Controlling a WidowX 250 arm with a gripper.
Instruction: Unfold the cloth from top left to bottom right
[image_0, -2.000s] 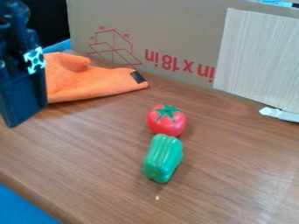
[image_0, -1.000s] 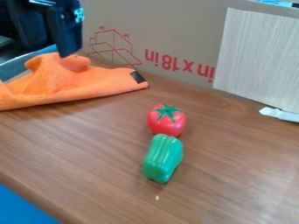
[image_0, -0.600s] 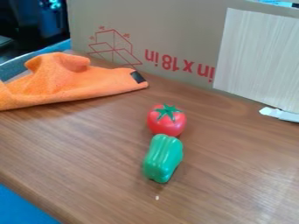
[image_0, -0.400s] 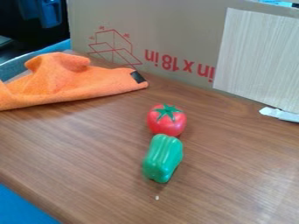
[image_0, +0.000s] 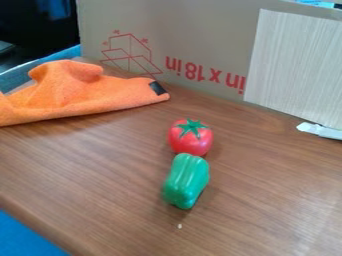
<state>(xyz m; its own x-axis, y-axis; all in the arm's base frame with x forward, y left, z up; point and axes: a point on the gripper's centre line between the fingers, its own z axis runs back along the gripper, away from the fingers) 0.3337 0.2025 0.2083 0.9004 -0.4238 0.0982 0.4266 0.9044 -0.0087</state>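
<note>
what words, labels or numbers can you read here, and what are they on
"in x 18 in": red, upside down, on the cardboard; its start may be hidden behind the panel.
Marks around the red box drawing: too small to read.
Black tag on the cloth: no readable text.

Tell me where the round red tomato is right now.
In the camera view, the round red tomato sits near the middle of the brown wooden table, just behind the green plastic-looking bell pepper.
</note>
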